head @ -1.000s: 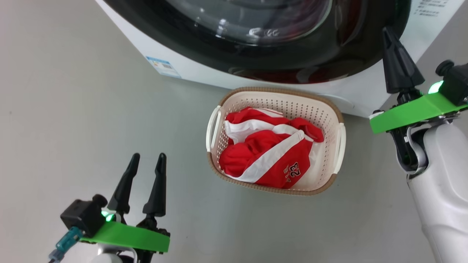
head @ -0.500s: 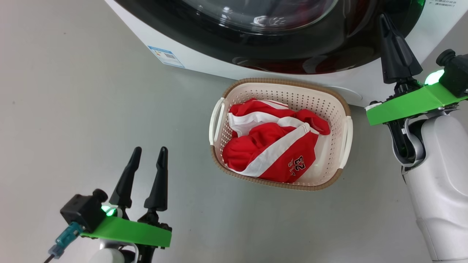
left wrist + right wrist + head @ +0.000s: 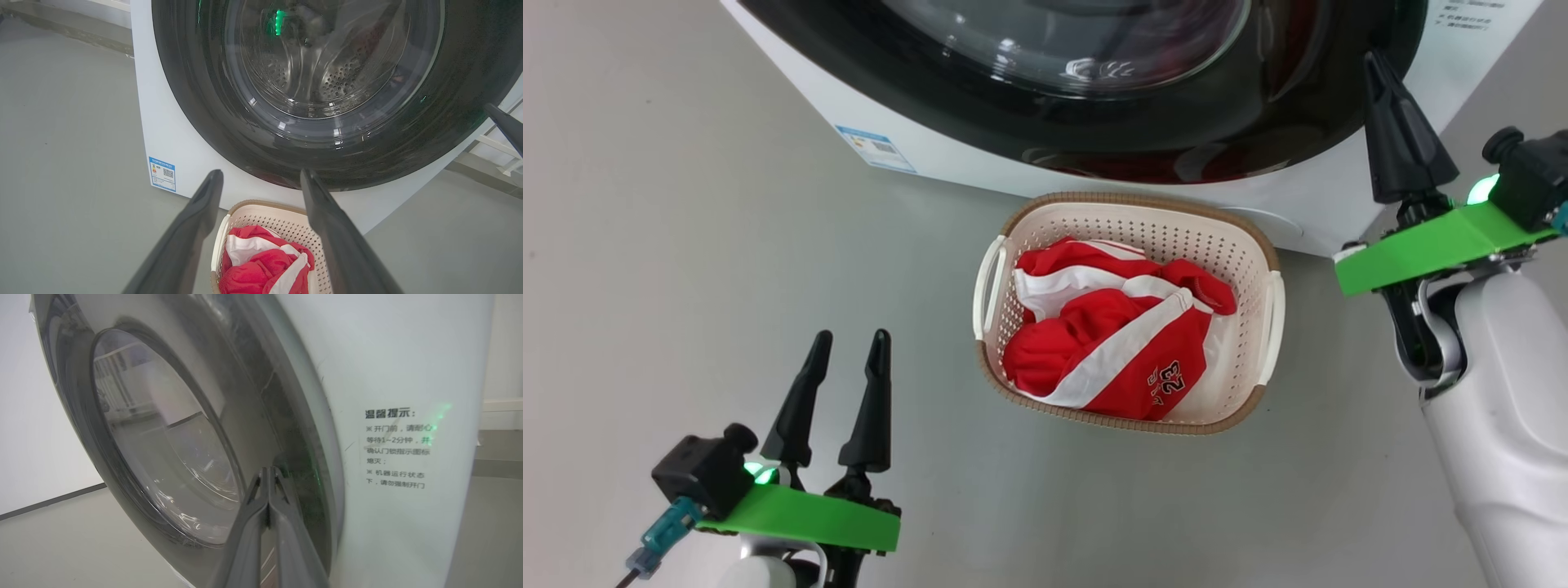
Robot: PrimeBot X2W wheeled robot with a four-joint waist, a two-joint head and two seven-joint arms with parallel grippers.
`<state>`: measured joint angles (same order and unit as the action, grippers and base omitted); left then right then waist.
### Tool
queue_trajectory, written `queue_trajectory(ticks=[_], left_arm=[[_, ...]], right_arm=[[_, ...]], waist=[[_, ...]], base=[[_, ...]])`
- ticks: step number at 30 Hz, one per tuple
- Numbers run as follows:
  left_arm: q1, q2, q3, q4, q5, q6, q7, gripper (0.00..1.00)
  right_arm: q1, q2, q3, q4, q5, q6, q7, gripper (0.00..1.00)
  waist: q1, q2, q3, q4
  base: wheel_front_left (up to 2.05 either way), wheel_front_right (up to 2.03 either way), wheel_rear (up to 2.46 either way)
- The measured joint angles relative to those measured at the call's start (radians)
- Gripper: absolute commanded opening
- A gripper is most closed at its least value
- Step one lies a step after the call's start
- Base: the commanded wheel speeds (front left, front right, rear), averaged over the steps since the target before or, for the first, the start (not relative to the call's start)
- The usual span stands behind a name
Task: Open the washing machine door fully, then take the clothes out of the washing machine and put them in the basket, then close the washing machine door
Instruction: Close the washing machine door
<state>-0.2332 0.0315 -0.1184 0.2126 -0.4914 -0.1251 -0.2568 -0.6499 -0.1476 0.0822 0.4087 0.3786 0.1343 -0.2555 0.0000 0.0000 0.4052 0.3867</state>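
One basket (image 3: 1127,200) holding one heap of red-and-white clothes (image 3: 1111,343) sits on the floor just before the one washing machine (image 3: 947,155), its single door (image 3: 1176,122) looking closed, the left end effector (image 3: 849,336) spread beside the basket, the right end effector (image 3: 1372,57) pressed together by the door's black rim.

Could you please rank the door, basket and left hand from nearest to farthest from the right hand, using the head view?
1. Door, right beside the shut right hand's tips.
2. Basket, lower, to its left.
3. Left hand, open, far lower left.
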Motion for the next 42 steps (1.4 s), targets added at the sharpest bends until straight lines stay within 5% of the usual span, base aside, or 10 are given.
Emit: queue_trajectory(ticks=[16, 20, 23, 26, 42], left_arm=[[0.012, 0.000, 0.035, 0.018, 0.044, 0.000, 0.000, 1.00], [0.024, 0.000, 0.048, 0.021, 0.056, 0.000, 0.000, 1.00], [0.048, 0.001, 0.053, 0.022, 0.063, 0.000, 0.000, 1.00], [0.056, 0.005, 0.054, 0.022, 0.068, 0.000, 0.000, 1.00], [0.123, 0.050, 0.055, 0.012, 0.069, 0.000, 0.000, 1.00]], right_arm=[[0.165, 0.016, 0.028, -0.045, 0.036, -0.002, 0.000, 0.00], [0.224, 0.019, 0.027, -0.060, 0.036, -0.002, 0.000, 0.21], [0.270, 0.021, 0.025, -0.071, 0.036, -0.002, 0.000, 0.48], [0.311, 0.021, 0.021, -0.083, 0.037, -0.002, 0.000, 0.97], [0.489, 0.030, -0.041, -0.127, 0.043, -0.002, 0.000, 1.00]], waist=[[0.0000, 0.0000, -0.077, -0.048], [0.0000, 0.0000, -0.103, -0.061], [0.0000, 0.0000, -0.123, -0.072], [0.0000, 0.0000, -0.143, -0.084], [0.0000, 0.0000, -0.233, -0.161]], base=[[0.00, 0.00, 0.00], [0.00, 0.00, 0.00], [0.00, 0.00, 0.00], [0.00, 0.00, 0.00], [0.00, 0.00, 0.00]])
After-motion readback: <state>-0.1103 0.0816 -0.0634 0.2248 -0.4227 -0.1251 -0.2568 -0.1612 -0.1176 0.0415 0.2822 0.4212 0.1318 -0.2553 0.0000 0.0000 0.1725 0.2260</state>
